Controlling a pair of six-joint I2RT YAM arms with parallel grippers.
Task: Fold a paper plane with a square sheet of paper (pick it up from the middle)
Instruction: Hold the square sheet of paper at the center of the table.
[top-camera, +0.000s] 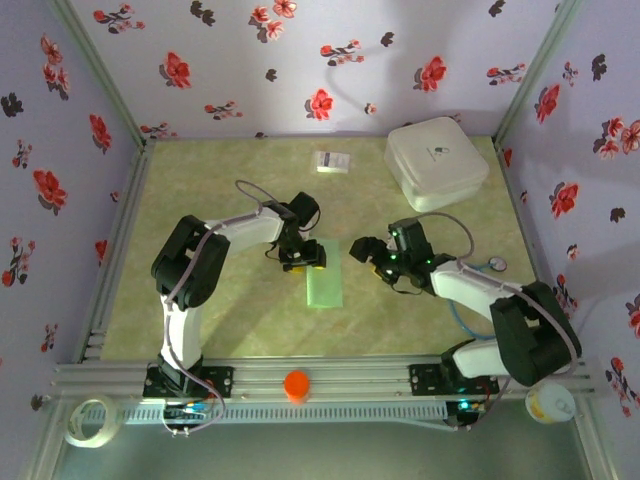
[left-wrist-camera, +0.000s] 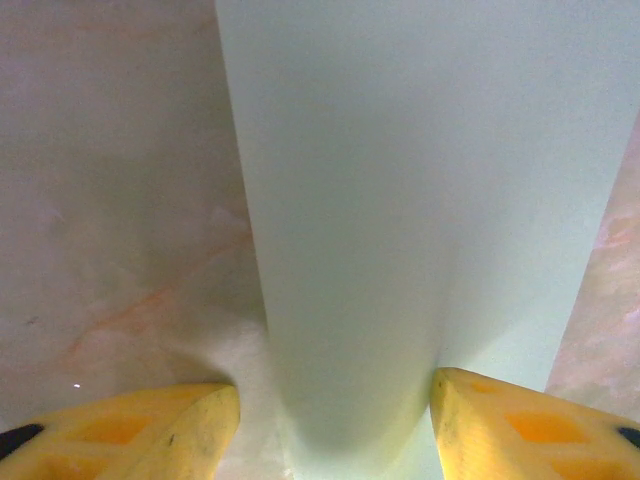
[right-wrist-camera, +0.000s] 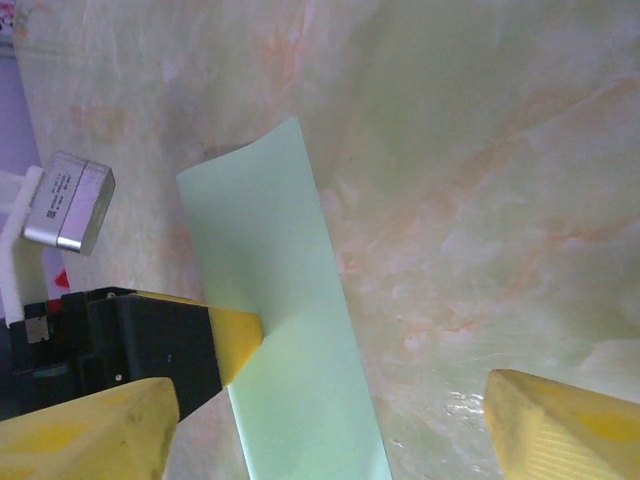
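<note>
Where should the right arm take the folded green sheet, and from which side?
Probably the long right edge, away from the left gripper, coming in low from the right. The square sheet of paper lies as a narrow strip; the left gripper straddles the long left edge, and the right gripper stands open beside it.

No legible text, even on the white card (top-camera: 331, 161)
</note>
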